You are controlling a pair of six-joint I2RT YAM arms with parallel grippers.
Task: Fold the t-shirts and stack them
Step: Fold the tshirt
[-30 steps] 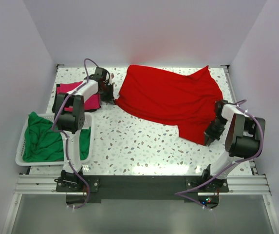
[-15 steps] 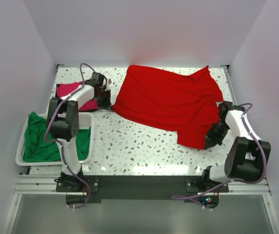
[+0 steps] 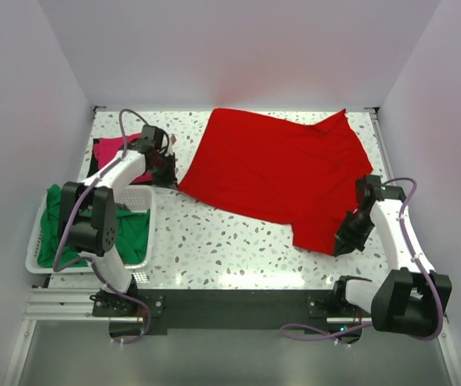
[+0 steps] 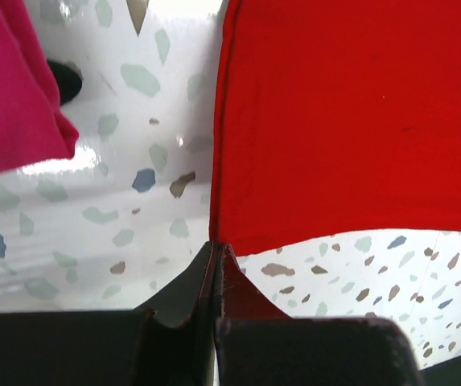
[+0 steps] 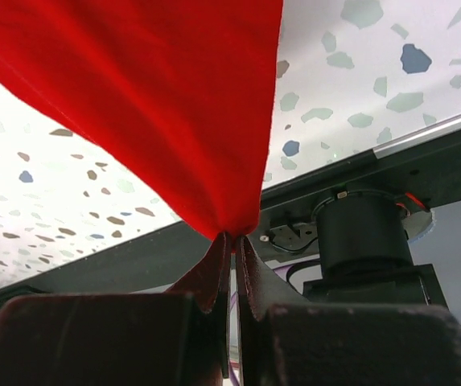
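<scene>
The large red t-shirt [image 3: 274,173] lies spread across the middle and right of the table. My left gripper [image 3: 172,178] is shut on its left corner; in the left wrist view [image 4: 216,251] the cloth [image 4: 335,121] runs up from the closed tips. My right gripper [image 3: 341,245] is shut on the shirt's near right corner, and in the right wrist view [image 5: 234,240] the red cloth [image 5: 150,96] hangs from the tips. The magenta-pink t-shirt [image 3: 116,149] lies folded at the back left [image 4: 9,88]. The green t-shirt [image 3: 67,227] is bunched in the basket.
A white slatted basket [image 3: 30,256] stands at the near left edge. The arm bases sit on a black rail [image 3: 230,304] at the near edge. White walls close in the table on three sides.
Both grippers have pulled the red t-shirt outward and toward the near edge: the left corner moved left, the right corner moved nearer. The shirt now lies flatter and more stretched.
</scene>
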